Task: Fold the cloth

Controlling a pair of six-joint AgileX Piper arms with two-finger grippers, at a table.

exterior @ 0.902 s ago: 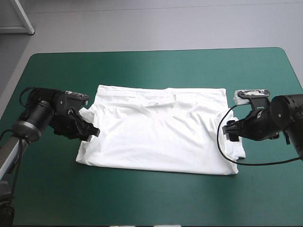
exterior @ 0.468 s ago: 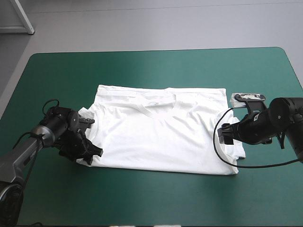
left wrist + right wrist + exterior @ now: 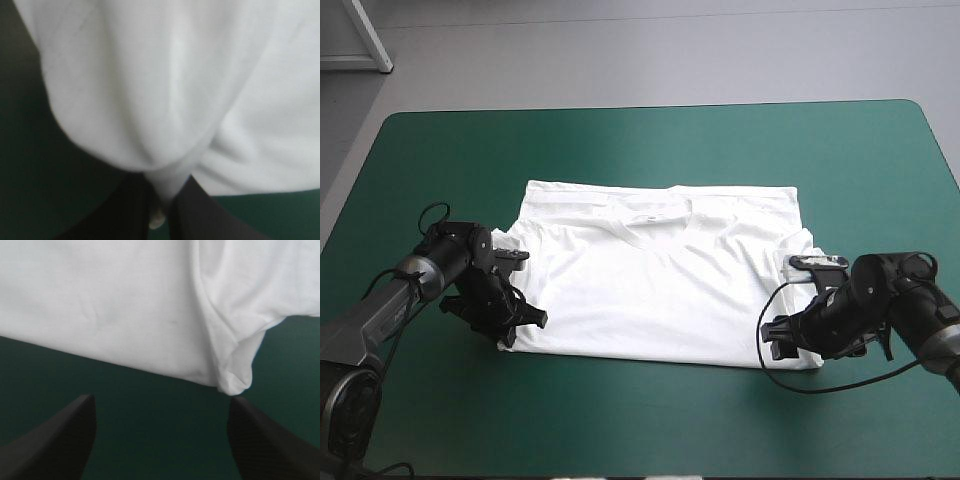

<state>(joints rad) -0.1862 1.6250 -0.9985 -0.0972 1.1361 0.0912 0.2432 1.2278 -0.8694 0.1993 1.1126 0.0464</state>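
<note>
The T-shirt [image 3: 655,275] lay spread flat on the teal-green cover [image 3: 640,150], collar toward the table's far edge. The left gripper [image 3: 160,200] was pinched almost shut on the near-left hem corner, with a tuck of white fabric caught between its fingers. The right gripper [image 3: 161,401] stood wide open and empty, low over the cover. The near-right hem corner lay just ahead of it, not yet between the fingers.

Judgement: the step in hand was securing both hem corners for a fold toward the collar. The right gripper should advance until the corner sits well between its fingers, taking every layer, before it pinches. Both corners should then rise together and level, to avoid a skewed crease.

The fabric was lightly wrinkled below the neckline. It was doubled over at the corner ahead of the right gripper.
</note>
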